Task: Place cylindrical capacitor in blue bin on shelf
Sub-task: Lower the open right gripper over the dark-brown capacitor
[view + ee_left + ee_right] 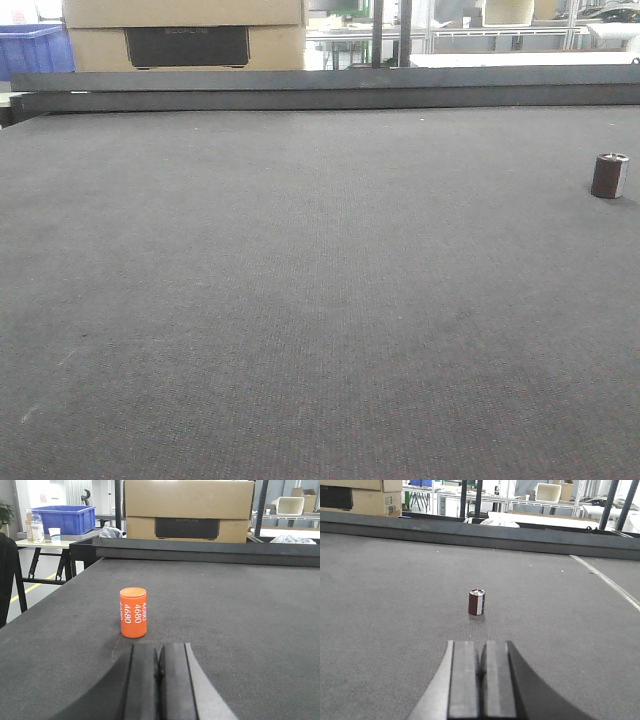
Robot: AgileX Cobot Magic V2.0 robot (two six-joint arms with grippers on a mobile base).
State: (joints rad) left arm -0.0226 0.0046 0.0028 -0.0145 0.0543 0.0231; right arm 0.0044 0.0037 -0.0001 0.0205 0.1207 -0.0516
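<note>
Your right gripper (481,677), jaws pressed together on nothing, faces the cylindrical capacitor (477,602), which stands upright and untouched on the dark mat (395,605), while your left gripper (158,680), likewise closed and empty, sits near an orange cylinder (133,612).

The orange cylinder (133,612) bears "4680" in white, printed 3 times.

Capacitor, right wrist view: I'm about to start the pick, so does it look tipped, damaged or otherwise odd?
Nothing stands out. The cylindrical capacitor stands upright on the dark mat, touching nothing else, straight ahead of the right tool, which is shut and empty. No dent or spill shows on or beside it.
</note>
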